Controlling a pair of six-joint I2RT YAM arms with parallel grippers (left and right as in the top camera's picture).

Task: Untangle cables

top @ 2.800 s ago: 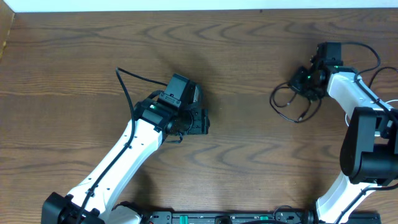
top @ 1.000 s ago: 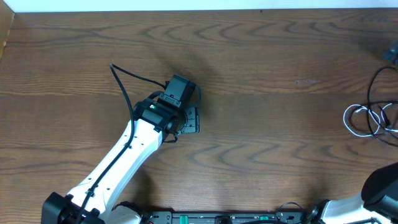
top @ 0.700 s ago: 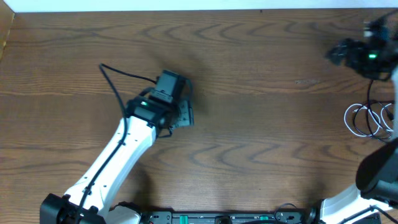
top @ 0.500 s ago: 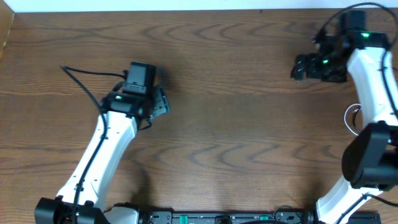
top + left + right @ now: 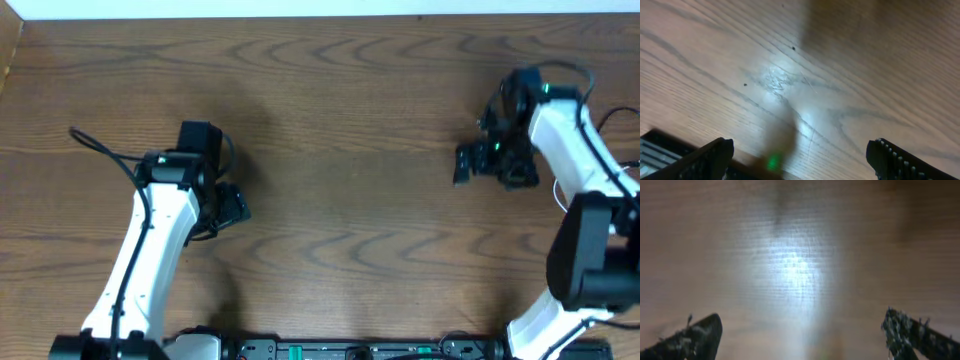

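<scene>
Black 2-finger left gripper [image 5: 799, 162] and right gripper [image 5: 800, 330]: jaws spread wide, nothing held, presumably between grasps. Brown wooden table [image 5: 380, 200] bare beneath; cables seen at the right edge of the overhead view.

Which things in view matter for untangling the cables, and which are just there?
For the job: left hand, open, empty; right hand, open, empty. Loose cables show at the right edge of the overhead view.
Just there: wooden table; the left arm's own black cable.
</scene>
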